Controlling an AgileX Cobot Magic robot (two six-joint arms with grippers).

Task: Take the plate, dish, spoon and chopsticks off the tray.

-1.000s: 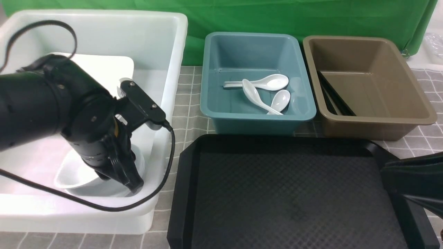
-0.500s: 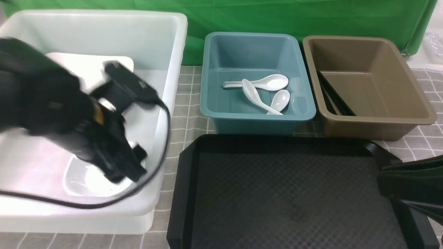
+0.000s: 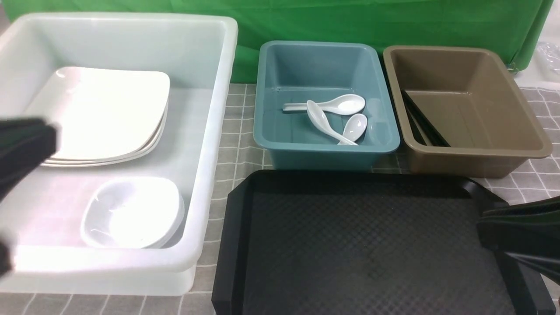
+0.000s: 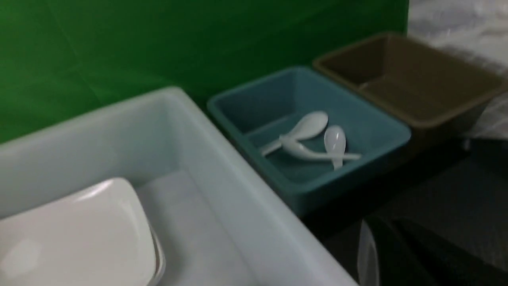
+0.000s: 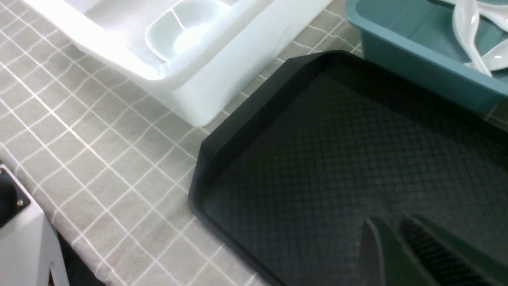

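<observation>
Dish in white bin, apart from left claw.

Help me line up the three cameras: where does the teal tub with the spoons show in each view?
Front view: teal tub at upper centre, behind the black tray.
Left wrist view: teal tub right of centre, spoons inside.
Right wrist view: only its corner at the upper right.
Shared landmark: the white bin, beside it in all three.
</observation>
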